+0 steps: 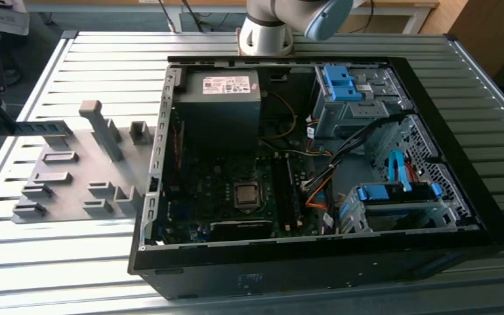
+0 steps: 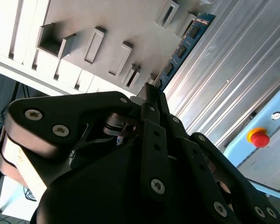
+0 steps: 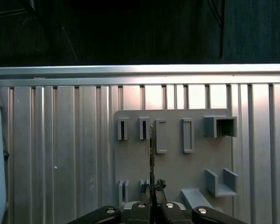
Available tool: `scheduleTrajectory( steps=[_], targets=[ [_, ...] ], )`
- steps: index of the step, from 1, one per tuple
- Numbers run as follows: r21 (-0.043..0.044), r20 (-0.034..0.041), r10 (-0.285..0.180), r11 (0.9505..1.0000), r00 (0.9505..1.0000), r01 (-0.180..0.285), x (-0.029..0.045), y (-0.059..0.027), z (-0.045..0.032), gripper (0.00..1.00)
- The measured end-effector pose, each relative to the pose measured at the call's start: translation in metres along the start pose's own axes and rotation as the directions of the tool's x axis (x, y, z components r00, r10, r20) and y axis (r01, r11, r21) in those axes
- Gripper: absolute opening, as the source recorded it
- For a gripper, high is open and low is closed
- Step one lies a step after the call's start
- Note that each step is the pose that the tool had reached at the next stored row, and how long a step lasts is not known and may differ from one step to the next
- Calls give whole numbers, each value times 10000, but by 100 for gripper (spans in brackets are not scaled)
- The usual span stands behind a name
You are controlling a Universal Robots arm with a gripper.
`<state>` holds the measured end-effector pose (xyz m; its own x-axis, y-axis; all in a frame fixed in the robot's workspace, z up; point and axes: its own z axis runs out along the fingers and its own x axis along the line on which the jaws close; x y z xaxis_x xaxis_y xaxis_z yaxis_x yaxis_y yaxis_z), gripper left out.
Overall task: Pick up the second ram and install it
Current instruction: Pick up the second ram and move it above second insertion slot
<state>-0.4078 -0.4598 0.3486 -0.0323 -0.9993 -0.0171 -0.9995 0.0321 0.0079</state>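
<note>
Clamping the second ram (image 2: pixel 182 46) near its middle, the tool (image 2: pixel 151 92) held it edge-on above the fixture plate (image 1: pixel 73 190), at 9 o'clock from the computer case (image 1: pixel 322 266), probably for slot alignment.

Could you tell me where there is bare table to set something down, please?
Bare slatted table lies at the exterior view's lower left, below the fixture plate, and above the plate, left of the computer case. The plate is crowded with blocks, and the gripper holds the second ram over it.
</note>
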Motion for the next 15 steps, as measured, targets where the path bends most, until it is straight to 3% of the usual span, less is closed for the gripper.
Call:
scheduleTrajectory(
  steps=[15],
  targets=[
    [-1,0,0,10000,10000,0,-1,1,-94,14]
  ],
)
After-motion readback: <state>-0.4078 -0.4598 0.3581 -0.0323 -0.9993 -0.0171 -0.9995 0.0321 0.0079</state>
